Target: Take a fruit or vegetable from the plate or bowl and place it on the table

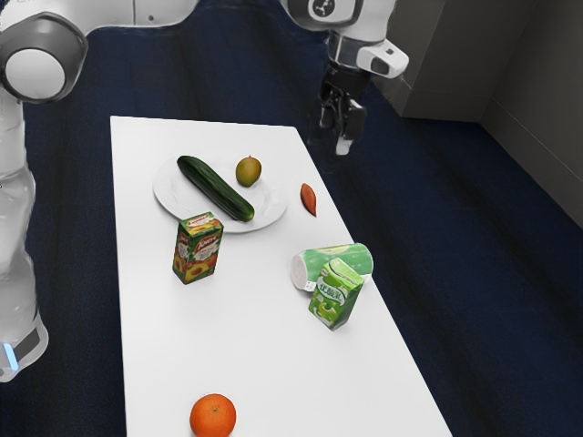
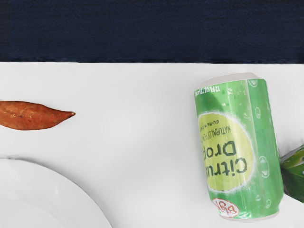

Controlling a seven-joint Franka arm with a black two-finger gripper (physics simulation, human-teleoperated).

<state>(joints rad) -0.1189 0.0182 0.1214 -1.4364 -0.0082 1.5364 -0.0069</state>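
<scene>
Upper right in the exterior view, your gripper [image 1: 335,132] hangs with its fingers apart, grasping nothing; a sweet potato [image 1: 309,198] lies right of centre on the table [image 1: 255,346], though you can't tell from this whether it came off the plate [image 1: 264,208]. At upper left, that plate holds a cucumber [image 1: 215,188] and a small round fruit [image 1: 248,171], so if neither the potato nor the orange [image 1: 213,416] at the bottom counts, your whole pick and place remains. Your soda can [image 1: 351,259] lies on its side right of centre, contents hidden, as in both juice cartons [image 1: 198,248].
</scene>
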